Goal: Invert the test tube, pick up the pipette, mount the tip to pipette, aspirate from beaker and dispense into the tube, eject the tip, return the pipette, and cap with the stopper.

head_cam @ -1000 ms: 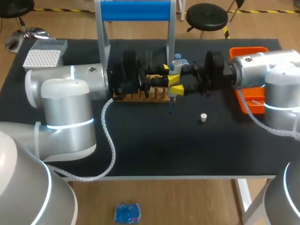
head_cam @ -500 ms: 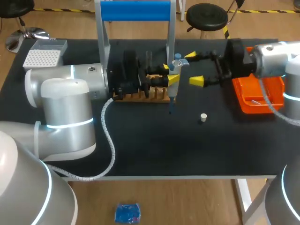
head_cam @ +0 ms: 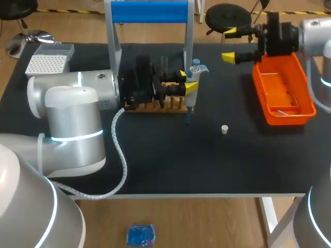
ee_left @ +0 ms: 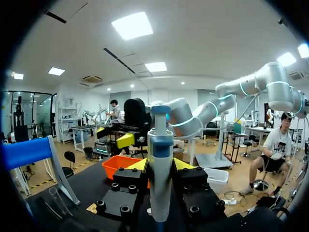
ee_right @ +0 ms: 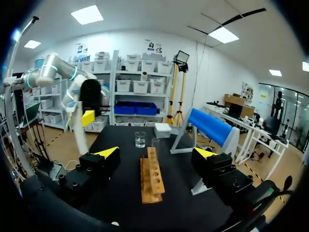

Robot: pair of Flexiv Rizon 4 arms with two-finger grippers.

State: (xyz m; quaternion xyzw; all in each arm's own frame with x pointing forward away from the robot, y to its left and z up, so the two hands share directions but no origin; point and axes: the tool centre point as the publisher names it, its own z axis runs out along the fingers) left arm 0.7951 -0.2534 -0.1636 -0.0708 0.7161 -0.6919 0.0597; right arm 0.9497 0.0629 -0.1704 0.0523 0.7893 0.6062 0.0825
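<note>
Two arms at the black counter. Our left hand pinches the pipette from both sides, yellow tips pressed against its body. The pipette is upright with its blue head on top, and its thin end points down just in front of the wooden rack. In the left wrist view we see the pipette standing squarely between the fingers.

Our right hand is spread wide and holds nothing. It sits high over the far right of the counter, beside the far end of the orange tray. From its own wrist view, the right hand looks along the rack.

Past the rack we note the beaker. What looks like the clear test tube stands upright at the rack's far end.

The small white stopper lies alone on the counter, nearer the front, well apart from both rack and tray. The tip box is at the far left corner. The blue-topped stand is behind the rack.
</note>
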